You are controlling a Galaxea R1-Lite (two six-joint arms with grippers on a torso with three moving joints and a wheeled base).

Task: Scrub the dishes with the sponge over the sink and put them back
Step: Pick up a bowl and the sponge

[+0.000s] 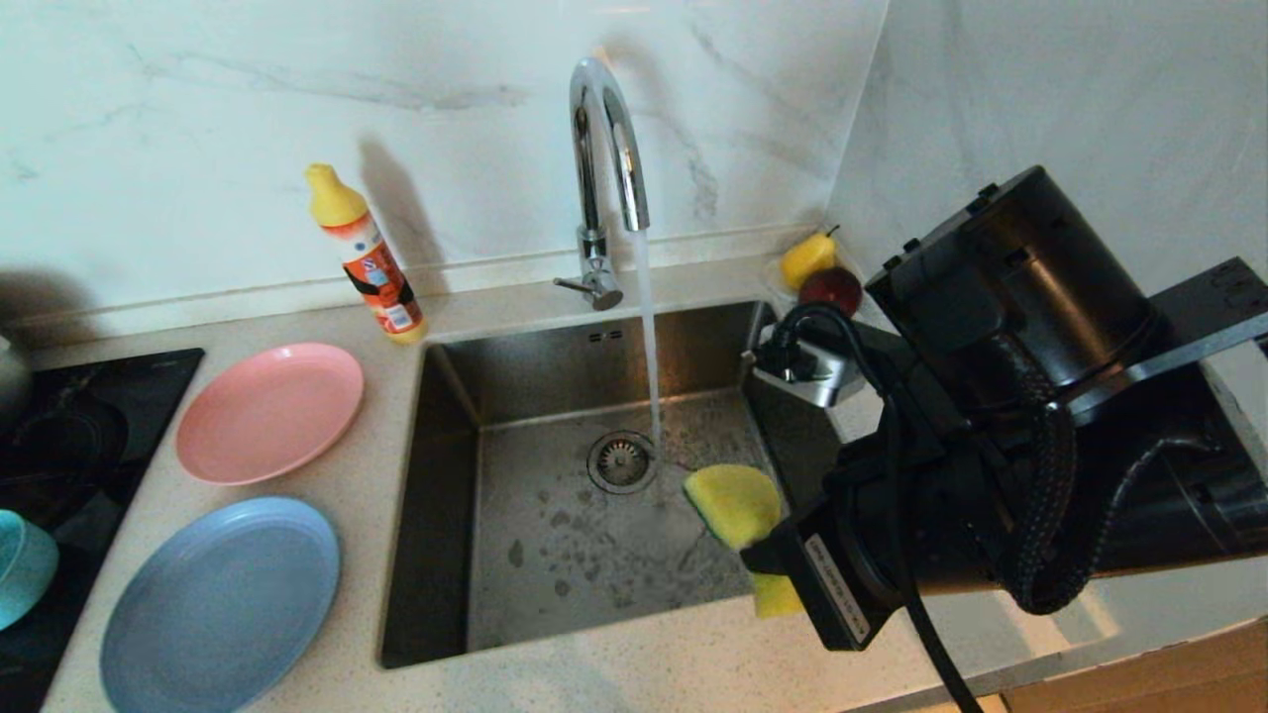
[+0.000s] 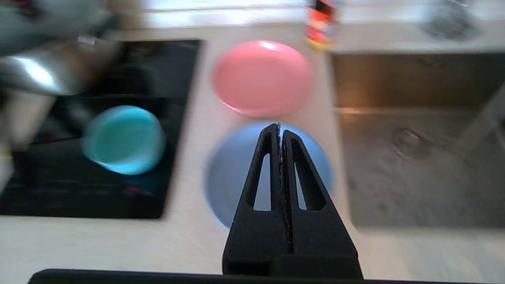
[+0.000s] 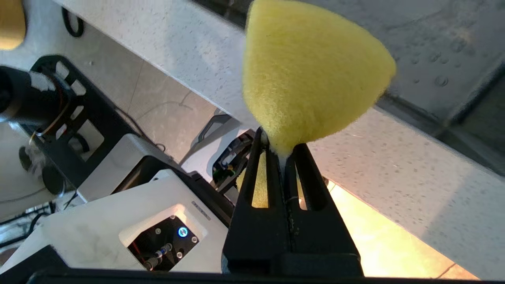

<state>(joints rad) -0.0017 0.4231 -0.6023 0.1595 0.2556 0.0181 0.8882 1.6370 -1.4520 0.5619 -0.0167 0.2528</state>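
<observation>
Over the sink (image 1: 446,396): I hold the sponge (image 1: 735,505) clamped in the right gripper (image 3: 281,152), near its front right rim.
Left gripper (image 2: 279,130): jaws together, empty, above the blue plate (image 2: 232,173) left of the sink.
Risk: I judge closed jaws just shove the plate; a thin pinch may drop the sponge.

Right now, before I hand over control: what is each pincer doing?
Left pincer: closed, empty, above the round light-blue plate.
Right pincer: closed on the soft yellow sponge, at the steel sink's front edge.
</observation>
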